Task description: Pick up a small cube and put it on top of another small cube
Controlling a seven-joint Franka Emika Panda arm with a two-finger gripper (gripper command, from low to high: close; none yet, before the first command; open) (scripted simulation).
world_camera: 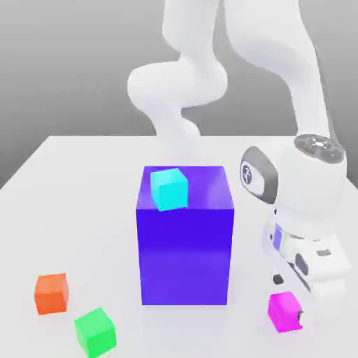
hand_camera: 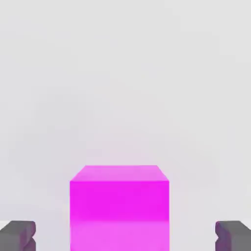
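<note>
magenta-pink and plain, the small cube [world_camera: 282, 311] sits on the white desk [world_camera: 84, 203] near its front edge, toward the exterior view's right corner. its faces are flat, glossy and unmarked, and it matches the other small cubes in size. counted: four small cubes and one large block. an orange cube [world_camera: 51, 293] and a green cube [world_camera: 95, 331] lie near the front edge on the exterior view's left, close to each other but not touching. a cyan cube [world_camera: 169, 188] rests on top of the large blue block [world_camera: 185, 245], which stands at the middle of the desk. one white arm reaches down on the exterior view's right, and a small round badge on its wrist carries a mark too small to read. the hand [hand_camera: 125, 235] is low over the magenta cube with its jaws spread wide; in the hand view the dark fingertips [hand_camera: 17, 235] stand on either side of the cube, each clear of its faces.
</note>
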